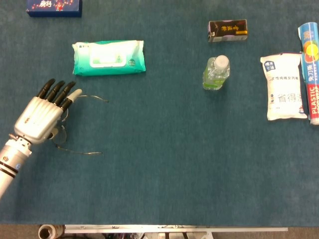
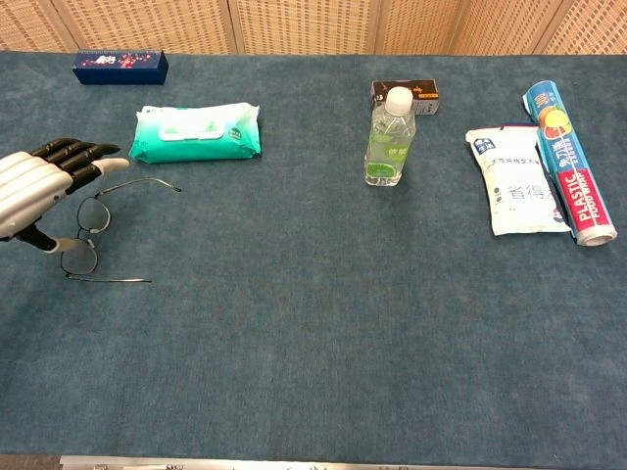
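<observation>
Left robot hand [image 2: 39, 191] grasps the glasses [image 2: 83, 235] by the frame at the table's [image 2: 323, 323] left edge, temples open, near the wipes [image 2: 196, 131]. Right robot hand out of sight.

Layout of the table [image 1: 164, 174] as seen from my position.

My left hand [image 1: 41, 115] sits at the near-left of the table, directly over the front of the spectacles [image 2: 93, 230], whose arms extend to the right. Behind the spectacles lies the wipes pack [image 1: 109, 58]; further behind and to the left, at the far edge, lies the long box [image 1: 54, 7]. Well apart to the right, the bottle [image 1: 216, 72] stands upright, with the small carton [image 1: 228, 31] just behind it. At the far right, the pouch [image 1: 283, 86] lies flat, and the film roll [image 1: 310, 67] lies along its right side, touching it.
</observation>
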### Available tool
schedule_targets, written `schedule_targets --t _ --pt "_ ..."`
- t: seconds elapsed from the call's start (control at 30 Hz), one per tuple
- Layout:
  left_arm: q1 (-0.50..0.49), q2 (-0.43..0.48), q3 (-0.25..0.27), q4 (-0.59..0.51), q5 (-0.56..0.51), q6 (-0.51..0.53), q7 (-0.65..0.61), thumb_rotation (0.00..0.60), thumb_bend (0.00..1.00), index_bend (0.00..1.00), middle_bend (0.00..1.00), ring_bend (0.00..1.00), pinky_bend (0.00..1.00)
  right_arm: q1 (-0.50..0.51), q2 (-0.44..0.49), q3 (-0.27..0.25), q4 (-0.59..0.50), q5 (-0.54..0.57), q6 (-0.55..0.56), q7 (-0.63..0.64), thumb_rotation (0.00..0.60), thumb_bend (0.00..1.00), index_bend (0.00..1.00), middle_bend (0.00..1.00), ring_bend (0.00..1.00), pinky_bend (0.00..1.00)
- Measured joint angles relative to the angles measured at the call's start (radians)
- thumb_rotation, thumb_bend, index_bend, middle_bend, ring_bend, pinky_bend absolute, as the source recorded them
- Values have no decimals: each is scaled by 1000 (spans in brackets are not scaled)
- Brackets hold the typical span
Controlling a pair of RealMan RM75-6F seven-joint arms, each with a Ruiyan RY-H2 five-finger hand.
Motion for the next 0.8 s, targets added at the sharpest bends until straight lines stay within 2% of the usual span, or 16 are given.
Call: schedule_targets --t 0.43,0.8 --pt "9 -9 12 56 -19 -7 -52 600 0 0 0 0 22 -1 1 -1 -1 0 0 1 600 12 139 200 174 325" --pt "11 19 1 42 -22 21 -60 600 0 0 0 0 25 -2 1 -2 -1 -1 3 2 600 11 139 200 174 325"
